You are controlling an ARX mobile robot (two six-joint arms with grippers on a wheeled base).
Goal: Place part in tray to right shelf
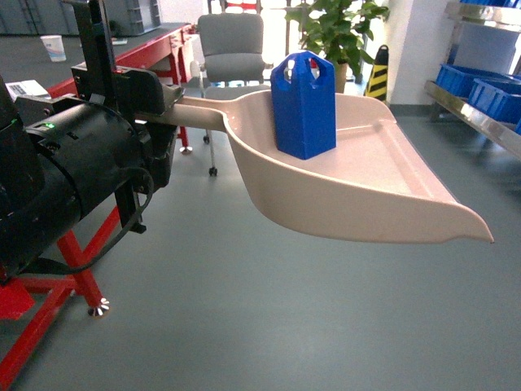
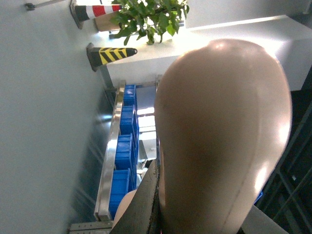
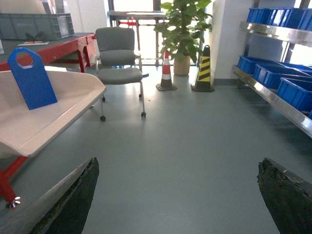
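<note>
In the head view the left arm [image 1: 73, 171] fills the 9 o'clock side, and its gripper [image 1: 167, 102] clamps the flat handle of the beige tray [image 1: 383, 204], holding it in the air above the grey floor [image 1: 269, 326]. The tray stretches from the handle toward 4 o'clock, with its open straight edge at the far right. The blue part [image 1: 304, 104] stands upright inside the tray, close to the raised back wall, peaked top up, with its cut-outs visible.

The left wrist view is mostly filled by the rounded underside of the tray [image 2: 224, 141]; the fingers themselves show only in part at the bottom edge. Past it, at 9 o'clock, runs the steel shelf [image 2: 109, 161] loaded with blue crates [image 2: 124, 156].

In the right wrist view the right gripper [image 3: 175, 195] hangs over bare floor with its two dark fingers [image 3: 73, 200] spread wide and nothing between them. The tray [image 3: 44, 117] with the part [image 3: 31, 78] sits at 9 o'clock, well apart from the shelf [image 3: 278, 100] at 3 o'clock. A grey office chair [image 3: 117, 58], a potted plant [image 3: 185, 29], a red and white cone [image 3: 165, 73] and a black and yellow cone [image 3: 204, 68] stand toward 12 o'clock. A red-framed table [image 1: 138, 57] stands behind the left arm in the head view.
</note>
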